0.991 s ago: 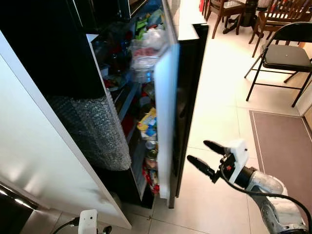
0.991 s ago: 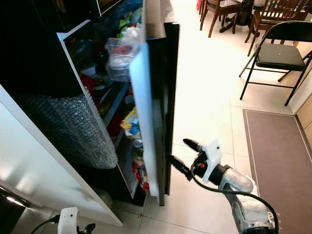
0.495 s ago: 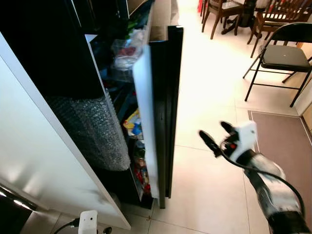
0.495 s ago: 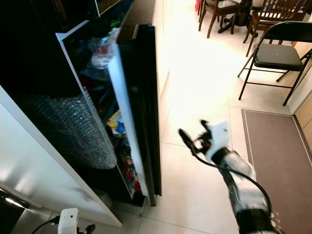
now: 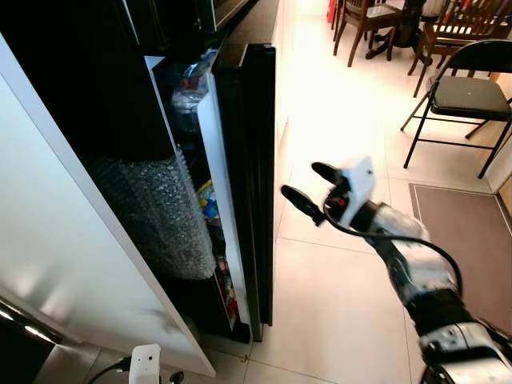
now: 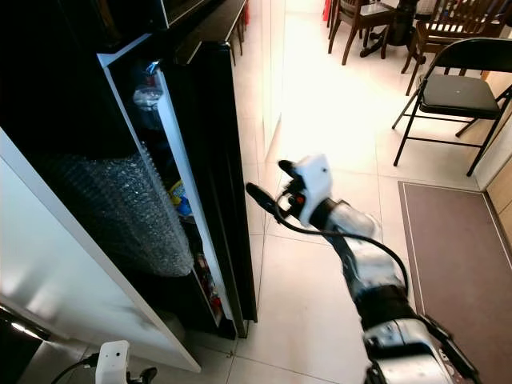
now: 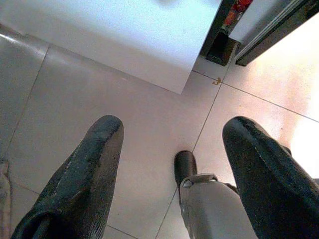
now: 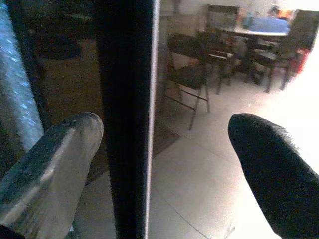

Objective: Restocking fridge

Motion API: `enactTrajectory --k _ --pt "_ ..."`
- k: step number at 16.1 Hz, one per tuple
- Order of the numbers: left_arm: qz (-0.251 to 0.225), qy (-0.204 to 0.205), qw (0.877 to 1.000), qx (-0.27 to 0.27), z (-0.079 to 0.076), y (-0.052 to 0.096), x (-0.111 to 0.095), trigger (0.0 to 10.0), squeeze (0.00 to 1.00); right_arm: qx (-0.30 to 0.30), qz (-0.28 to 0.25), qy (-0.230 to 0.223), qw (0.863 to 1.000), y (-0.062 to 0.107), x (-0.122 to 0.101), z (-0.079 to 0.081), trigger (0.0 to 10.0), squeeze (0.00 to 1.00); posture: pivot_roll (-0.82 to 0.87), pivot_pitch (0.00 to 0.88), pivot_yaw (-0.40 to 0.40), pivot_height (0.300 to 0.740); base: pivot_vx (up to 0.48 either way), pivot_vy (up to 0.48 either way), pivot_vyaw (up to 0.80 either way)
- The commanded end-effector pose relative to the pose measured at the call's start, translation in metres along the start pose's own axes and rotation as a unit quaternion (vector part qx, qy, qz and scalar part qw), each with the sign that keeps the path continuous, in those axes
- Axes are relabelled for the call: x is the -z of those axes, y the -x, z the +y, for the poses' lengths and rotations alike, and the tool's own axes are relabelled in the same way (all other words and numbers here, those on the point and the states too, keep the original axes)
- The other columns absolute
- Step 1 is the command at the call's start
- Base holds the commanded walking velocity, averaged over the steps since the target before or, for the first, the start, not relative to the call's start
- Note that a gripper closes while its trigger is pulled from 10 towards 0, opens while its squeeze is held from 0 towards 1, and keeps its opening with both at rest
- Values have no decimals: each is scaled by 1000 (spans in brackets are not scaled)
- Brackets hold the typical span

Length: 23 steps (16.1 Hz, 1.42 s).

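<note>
The black fridge door [image 5: 254, 168] stands nearly closed, leaving a narrow gap through which door-shelf groceries [image 5: 209, 204] and a bagged item [image 5: 192, 80] show. My right gripper [image 5: 306, 186] is open with nothing in it, raised just to the right of the door's glossy outer face, fingertips pointing at it. In the right wrist view the door's edge [image 8: 127, 114] runs between the two fingers [image 8: 55, 159]. My left gripper [image 7: 174, 164] hangs open low over the floor tiles beside the fridge base. A bubble-wrapped bundle [image 5: 152, 216] fills the fridge's lower left.
A white panel [image 5: 72, 264] runs along my left. A black folding chair [image 5: 464, 88] and a wooden dining set [image 5: 392, 20] stand at the back right. A brown mat [image 5: 472, 240] lies on the tiled floor at right.
The fridge door has swung from well open to almost closed. My right gripper has risen and moved left, following the door's outer face.
</note>
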State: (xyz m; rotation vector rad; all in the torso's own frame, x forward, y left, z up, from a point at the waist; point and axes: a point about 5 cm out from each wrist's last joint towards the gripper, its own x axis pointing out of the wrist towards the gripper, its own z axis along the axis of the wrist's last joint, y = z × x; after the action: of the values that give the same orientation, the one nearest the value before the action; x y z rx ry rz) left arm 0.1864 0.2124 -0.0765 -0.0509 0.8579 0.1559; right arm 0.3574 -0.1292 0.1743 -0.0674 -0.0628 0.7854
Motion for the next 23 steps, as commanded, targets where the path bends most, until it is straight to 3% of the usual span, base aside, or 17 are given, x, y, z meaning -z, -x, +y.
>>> enactTrajectory --k 1,11,23 --pt "7 6 1000 -9 3 1 3 10000 0 -23 5 9 1000 -7 -1 5 10000 0 -102 20 52 740 0 0 0" --pt "9 7 1000 -15 7 1 4 10000 0 -101 -5 28 995 -58 -32 28 10000 0 -96 27 49 740 0 0 0" --pt "6 8 1000 -17 6 1 3 10000 0 -147 -5 40 988 -99 -54 60 10000 0 -88 24 40 740 0 0 0"
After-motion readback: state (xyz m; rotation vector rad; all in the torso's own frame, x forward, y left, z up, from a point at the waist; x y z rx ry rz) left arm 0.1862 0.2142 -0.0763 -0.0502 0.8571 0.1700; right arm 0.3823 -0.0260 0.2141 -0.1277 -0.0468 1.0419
